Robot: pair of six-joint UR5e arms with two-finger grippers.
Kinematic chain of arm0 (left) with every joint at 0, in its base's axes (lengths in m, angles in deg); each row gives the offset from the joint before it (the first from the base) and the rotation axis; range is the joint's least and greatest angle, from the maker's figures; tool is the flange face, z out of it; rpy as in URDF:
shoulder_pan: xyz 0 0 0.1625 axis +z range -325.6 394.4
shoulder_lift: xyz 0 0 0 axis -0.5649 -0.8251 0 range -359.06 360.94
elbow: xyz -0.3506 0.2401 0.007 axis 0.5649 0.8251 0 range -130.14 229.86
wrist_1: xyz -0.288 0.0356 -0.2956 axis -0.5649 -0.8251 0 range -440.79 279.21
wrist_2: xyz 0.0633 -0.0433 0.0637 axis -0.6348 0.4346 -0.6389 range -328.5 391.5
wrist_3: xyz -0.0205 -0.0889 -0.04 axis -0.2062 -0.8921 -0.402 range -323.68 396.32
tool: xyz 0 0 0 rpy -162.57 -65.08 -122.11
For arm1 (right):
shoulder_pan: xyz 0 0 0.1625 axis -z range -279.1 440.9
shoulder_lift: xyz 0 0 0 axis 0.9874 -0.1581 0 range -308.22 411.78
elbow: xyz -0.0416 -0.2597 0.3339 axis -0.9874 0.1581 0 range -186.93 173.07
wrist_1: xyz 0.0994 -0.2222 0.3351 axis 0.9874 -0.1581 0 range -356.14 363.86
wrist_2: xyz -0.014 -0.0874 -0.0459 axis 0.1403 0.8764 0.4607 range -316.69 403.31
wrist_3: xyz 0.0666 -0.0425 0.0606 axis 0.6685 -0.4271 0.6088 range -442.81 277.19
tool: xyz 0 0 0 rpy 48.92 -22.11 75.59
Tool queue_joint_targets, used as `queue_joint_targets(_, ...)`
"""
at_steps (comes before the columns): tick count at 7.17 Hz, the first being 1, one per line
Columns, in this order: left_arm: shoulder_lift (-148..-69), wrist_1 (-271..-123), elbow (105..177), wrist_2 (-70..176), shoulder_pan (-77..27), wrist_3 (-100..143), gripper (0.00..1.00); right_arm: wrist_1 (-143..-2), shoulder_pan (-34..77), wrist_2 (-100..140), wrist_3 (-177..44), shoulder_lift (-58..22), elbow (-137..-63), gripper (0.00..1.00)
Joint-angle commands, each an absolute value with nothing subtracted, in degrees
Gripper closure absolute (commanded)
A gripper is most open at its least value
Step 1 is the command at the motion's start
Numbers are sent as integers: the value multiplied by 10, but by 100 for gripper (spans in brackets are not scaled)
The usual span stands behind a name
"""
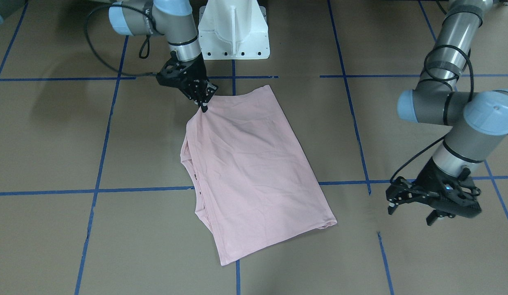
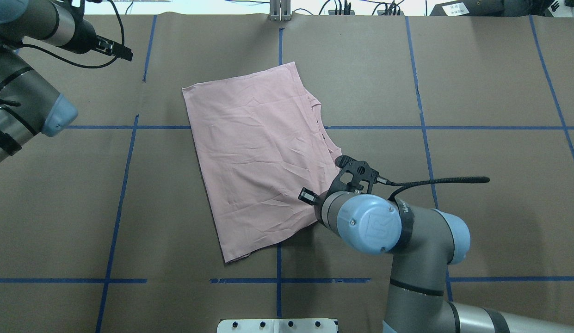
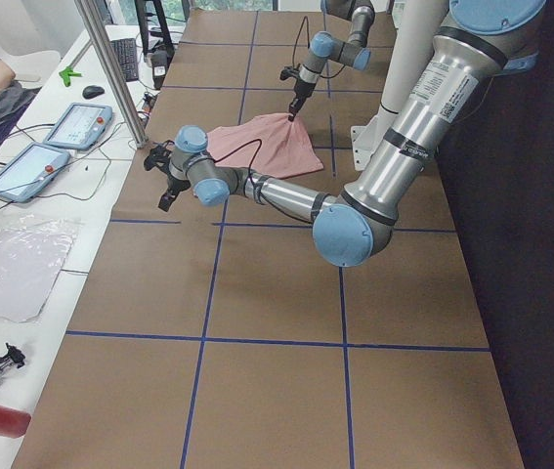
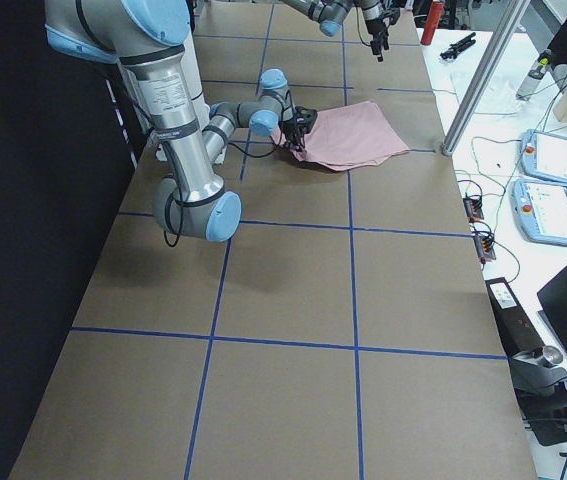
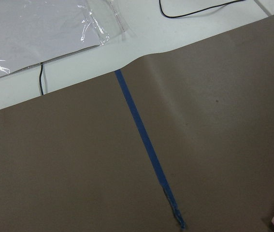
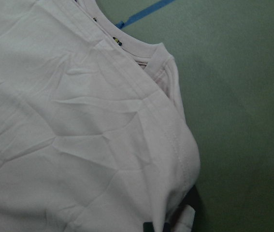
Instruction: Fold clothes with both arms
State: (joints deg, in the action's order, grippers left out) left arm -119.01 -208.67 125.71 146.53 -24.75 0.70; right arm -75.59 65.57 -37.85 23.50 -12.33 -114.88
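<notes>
The light pink T-shirt [image 1: 254,172] lies folded and plain side up in the middle of the table, with its print hidden. It also shows in the overhead view [image 2: 259,157]. My right gripper [image 1: 203,107] is shut on a corner of the shirt's edge nearest the robot base and holds that corner slightly raised. The right wrist view shows the neckline and the bunched fabric [image 6: 127,145] at the fingers. My left gripper [image 1: 411,211] is open and empty. It hovers over bare table well off to the shirt's side, and the overhead view shows it too [image 2: 115,48].
The white pedestal base [image 1: 233,28] stands just behind the right gripper. Blue tape lines [image 1: 135,190] cross the brown table cover. A side table with tablets [image 3: 81,122] and a plastic sheet [image 5: 30,29] lies beyond the table edge near the left gripper.
</notes>
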Motion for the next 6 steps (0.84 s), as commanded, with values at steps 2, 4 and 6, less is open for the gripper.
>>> queue_joint_targets(2,-1132,-2008,1441,1462,-139,-191,0,-759,724,-294,312,-148,-1172,100)
queue_joint_targets(4,-1056,-2006,1568,1398,-20,-376,0,-759,740,-277,333,-148,-1179,100)
queue_joint_targets(6,-1011,-2005,1634,1300,106,-566,22,-759,742,-266,335,-148,-1180,100)
